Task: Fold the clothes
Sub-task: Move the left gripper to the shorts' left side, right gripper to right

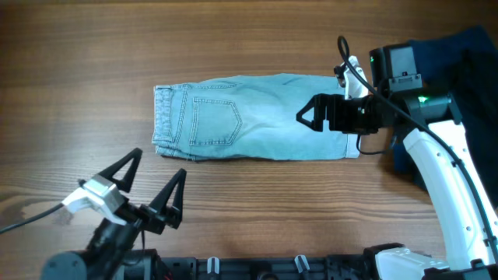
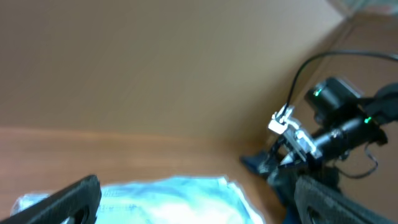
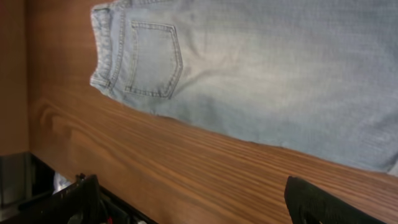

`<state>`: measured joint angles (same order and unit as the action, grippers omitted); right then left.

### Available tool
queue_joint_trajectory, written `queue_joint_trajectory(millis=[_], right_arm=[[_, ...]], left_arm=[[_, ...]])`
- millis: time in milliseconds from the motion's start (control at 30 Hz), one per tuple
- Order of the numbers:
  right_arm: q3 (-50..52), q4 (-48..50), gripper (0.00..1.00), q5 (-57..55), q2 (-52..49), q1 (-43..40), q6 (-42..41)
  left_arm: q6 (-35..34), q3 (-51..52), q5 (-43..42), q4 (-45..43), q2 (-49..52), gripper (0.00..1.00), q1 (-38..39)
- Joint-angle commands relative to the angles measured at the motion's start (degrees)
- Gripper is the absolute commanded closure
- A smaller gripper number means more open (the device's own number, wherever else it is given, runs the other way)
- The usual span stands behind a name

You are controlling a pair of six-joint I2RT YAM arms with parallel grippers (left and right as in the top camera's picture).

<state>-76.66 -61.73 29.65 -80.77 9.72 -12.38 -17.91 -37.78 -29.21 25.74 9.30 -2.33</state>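
Jean shorts (image 1: 249, 117): a light blue, faded denim pair lying flat on the wooden table (image 1: 93, 47), with its long side running between the two arms.
Waistband (image 1: 163, 117): at the end of the shorts farthest from the right jaws, and the end nearest the left jaws.
Back pocket (image 1: 215, 122): stitched and facing up, just inside the waistband, well ahead of the right jaws' tips.
Right gripper (image 1: 311, 114): it hangs over the leg end of the shorts with its tips pointing along the denim toward the waistband.
Right jaws: released and spread wide. In the right wrist view the two black fingers (image 3: 329, 205) stand far apart with nothing between them, and denim fills the space ahead of them.
Right contact: the tips are well above the cloth, not touching it.
Left gripper (image 1: 159, 163): it is over bare wood, with the waistband corner of the shorts just ahead of its tips and apart from them.
Left jaws: released and splayed in a wide V, holding nothing. In the left wrist view the pale denim lies between and beyond the fingers (image 2: 68, 202).
Dark navy fabric (image 1: 467, 70): a pile behind the right jaws, partly hidden by that arm, clear of the shorts.
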Motion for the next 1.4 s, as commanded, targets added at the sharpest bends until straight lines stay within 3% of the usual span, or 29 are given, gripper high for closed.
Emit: queue_joint_trajectory(millis=[0, 100, 167, 267, 333, 367, 467, 500, 600, 700, 800, 933, 1200, 1233, 1267, 1300, 1367], right_arm=[[-1.07, 2.1, 0.08, -0.68, 0.33, 0.24, -3.19], [-1.05, 3.43, 0.12, -2.86, 0.33, 0.24, -2.05], [-0.92, 4.87, 0.22, -2.67, 0.31, 0.24, -0.42], [-0.83, 6.75, 0.54, -2.64, 0.04, 0.24, -1.68], [-0.83, 7.85, 0.66, -2.67, -0.52, 0.24, -2.49], [-0.57, 9.05, 0.68, -2.64, -1.2, 0.24, -2.67], [-0.48, 10.86, 0.63, -2.64, -3.67, 0.24, -2.62], [-0.46, 11.19, 0.67, -2.62, -4.42, 0.24, -2.62], [-0.48, 12.04, 0.94, -2.75, -8.7, 0.24, -1.92], [-0.46, 13.27, 0.96, -2.91, -12.83, 0.24, -2.01], [-0.46, 15.13, 0.96, -4.57, -17.46, 0.24, -3.04], [-0.48, 16.31, 0.96, -8.61, -22.45, 0.24, -3.04], [-0.48, 16.31, 0.96, -8.68, -23.82, 0.24, -3.06], [-0.48, 16.31, 0.96, -8.72, -23.89, 0.24, -2.99], [-0.48, 16.31, 0.96, -8.7, -23.91, 0.24, -3.02], [-0.46, 16.35, 0.96, -8.68, -23.91, 0.24, -3.06], [-0.48, 16.35, 0.96, -8.68, -23.91, 0.26, -3.54]], left_arm=[[8.57, -12.85, 4.0, 11.52, 14.14, 0.01, 0.31], [8.52, -19.78, 3.13, 17.97, 23.82, 0.0, 0.31], [8.52, -21.79, 3.41, 18.56, 28.61, 0.0, 0.31], [6.78, -21.81, -0.74, 17.25, 34.12, 0.0, 0.33], [6.78, -21.81, -7.48, 15.06, 38.23, 0.0, 0.87], [6.6, -21.81, -10.54, 14.6, 42.18, 0.0, 1.97], [5.46, -21.81, -9.01, 14.36, 52.89, 0.0, 6.43], [5.46, -21.81, -8.13, 13.77, 55.98, 0.0, 7.67], [5.46, -21.81, -6.23, 10.91, 65.2, 0.0, 10.08], [2.95, -21.81, -3.23, 8.72, 71.21, 0.0, 10.38], [-4.02, -21.81, 6.84, 9.22, 74.88, 0.01, 10.51], [-5.07, -21.81, 16.33, 9.03, 76.11, 0.0, 12.04], [-5.29, -21.81, 11.89, 6.34, 76.11, 0.01, 12.5], [-5.27, -21.81, 11.91, 6.34, 76.11, 0.16, 12.5], [-5.29, -21.81, 11.91, 6.49, 76.11, 0.51, 12.5], [-5.31, -21.81, 11.91, 6.4, 76.11, 0.94, 12.5], [-5.46, -21.81, 11.89, 6.1, 76.13, 0.96, 12.66]])
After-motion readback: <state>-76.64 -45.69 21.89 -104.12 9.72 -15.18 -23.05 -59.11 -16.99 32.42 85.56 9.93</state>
